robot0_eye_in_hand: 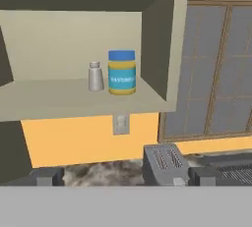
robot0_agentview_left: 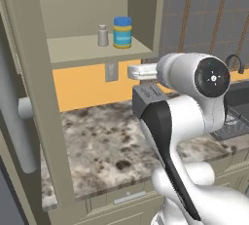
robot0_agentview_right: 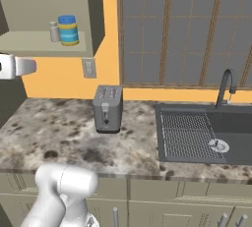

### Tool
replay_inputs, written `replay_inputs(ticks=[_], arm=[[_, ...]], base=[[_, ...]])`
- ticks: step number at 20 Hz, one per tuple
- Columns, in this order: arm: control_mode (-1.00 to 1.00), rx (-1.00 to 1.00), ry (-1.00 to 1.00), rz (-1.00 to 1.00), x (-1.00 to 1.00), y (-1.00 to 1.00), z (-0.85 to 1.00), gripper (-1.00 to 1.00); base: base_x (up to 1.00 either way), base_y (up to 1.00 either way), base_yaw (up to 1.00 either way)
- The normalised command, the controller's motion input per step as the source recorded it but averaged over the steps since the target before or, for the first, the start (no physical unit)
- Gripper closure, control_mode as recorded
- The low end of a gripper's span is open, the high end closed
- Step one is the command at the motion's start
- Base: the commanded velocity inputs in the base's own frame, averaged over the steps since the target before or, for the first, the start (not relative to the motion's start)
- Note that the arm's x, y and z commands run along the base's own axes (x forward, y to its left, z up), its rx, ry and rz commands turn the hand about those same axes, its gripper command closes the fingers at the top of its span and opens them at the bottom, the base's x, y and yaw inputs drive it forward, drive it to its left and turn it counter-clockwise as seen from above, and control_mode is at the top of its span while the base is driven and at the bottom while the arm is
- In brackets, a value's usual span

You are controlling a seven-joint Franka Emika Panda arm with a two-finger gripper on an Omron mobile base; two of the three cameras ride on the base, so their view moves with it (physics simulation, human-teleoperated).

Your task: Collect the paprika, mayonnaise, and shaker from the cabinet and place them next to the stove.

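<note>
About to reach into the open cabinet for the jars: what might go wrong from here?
1. The shaker stands right beside the mayonnaise; grabbing one may topple the other.
2. The toaster sits below the shelf, close to the arm's approach path.
3. The paprika isn't visible on the shelf.

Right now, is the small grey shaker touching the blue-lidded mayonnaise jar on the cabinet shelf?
Apart. The hand view shows a strip of the cabinet's back wall between the small grey shaker and the blue-lidded mayonnaise jar.
</note>
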Motion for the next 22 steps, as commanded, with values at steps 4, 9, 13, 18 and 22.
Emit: replay_inputs(ticks=[4,9,13,18,22], arm=[[-1.0,0.0,-0.24,-0.07,0.12,0.01,0.81,-1.0],[-1.0,0.0,-0.04,-0.01,0.27,0.01,0.38,-1.0],[-1.0,0.0,0.0,0.0,0.12,0.0,0.03,-1.0],[-1.0,0.0,0.06,0.0,0.47,0.15,0.01,-1.0],[-1.0,0.0,0.07,-0.01,0.64,0.16,0.14,-1.0]], base=[[0.0,0.0,0.0],[0.0,0.0,0.0],[0.0,0.0,0.0],[0.0,0.0,0.0],[0.0,0.0,0.0]])
